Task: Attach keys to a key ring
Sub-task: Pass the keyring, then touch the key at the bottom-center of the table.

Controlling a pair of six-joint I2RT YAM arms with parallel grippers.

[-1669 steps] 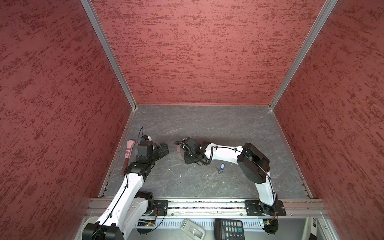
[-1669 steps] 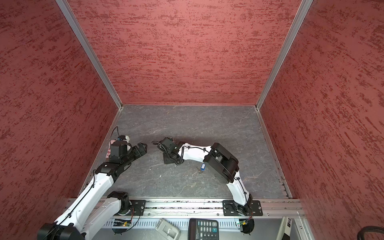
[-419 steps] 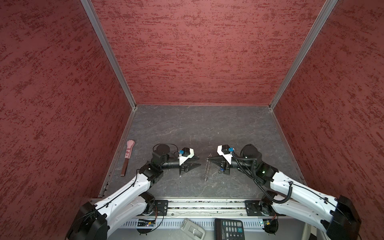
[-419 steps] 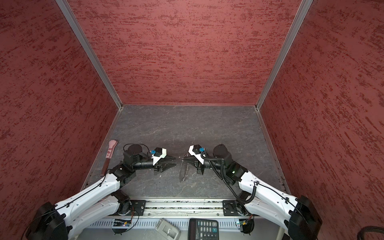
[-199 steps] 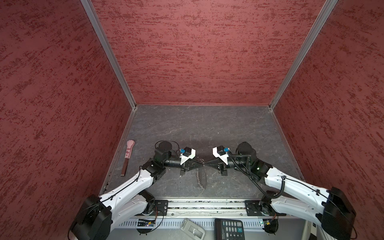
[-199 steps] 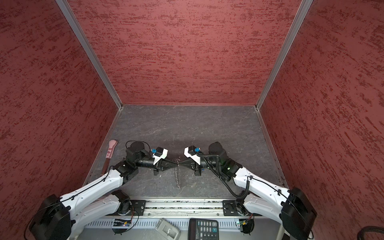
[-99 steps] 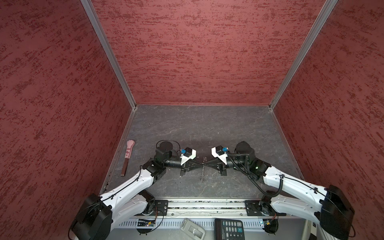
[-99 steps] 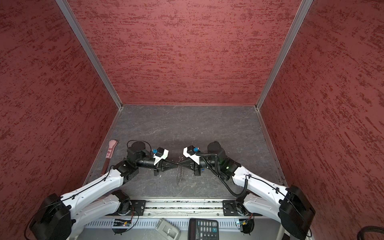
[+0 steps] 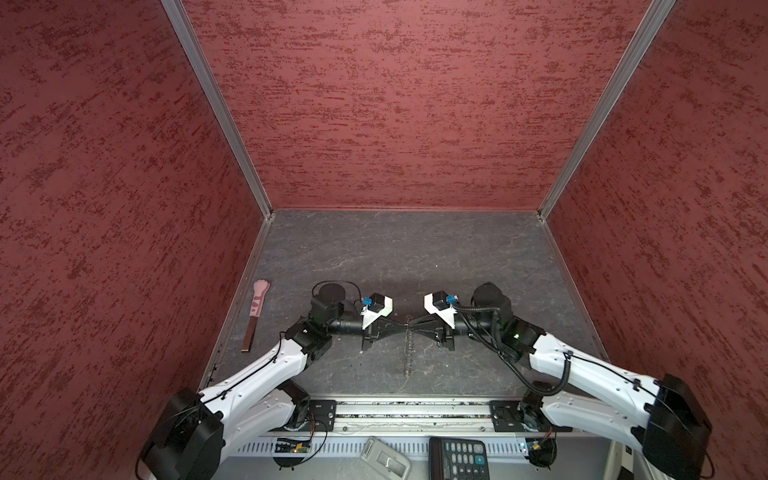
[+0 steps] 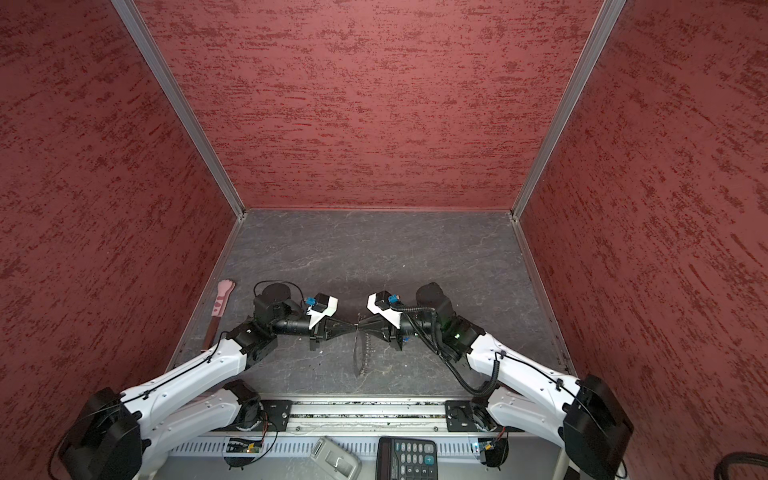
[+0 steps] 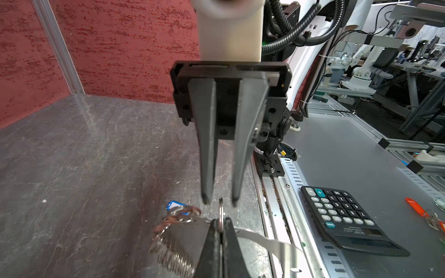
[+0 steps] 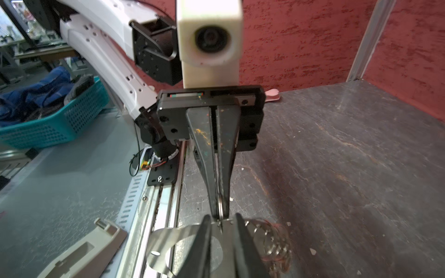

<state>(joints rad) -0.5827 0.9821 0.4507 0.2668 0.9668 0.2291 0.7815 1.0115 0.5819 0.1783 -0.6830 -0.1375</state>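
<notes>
Handover point at centre of worktop (image 9: 395,257). Left tool (image 11: 220,219) pressed together on thin upper rim of key ring (image 9: 409,351), seen edge-on; hoop and silver links (image 11: 173,252) hanging below in both top views. Right tool (image 11: 220,203) tip to tip with it, jaws apart, straddling same rim, no contact visible. Blue key tag (image 11: 174,207) low beside links; cannot tell whether loose or threaded. Step judged: second grip on ring. Close right tool squarely across rim, just beside left tips, clear of links. Hold left tool firm meanwhile. Avoid twisting hoop. Risk: thin rim slipping out sideways.
</notes>
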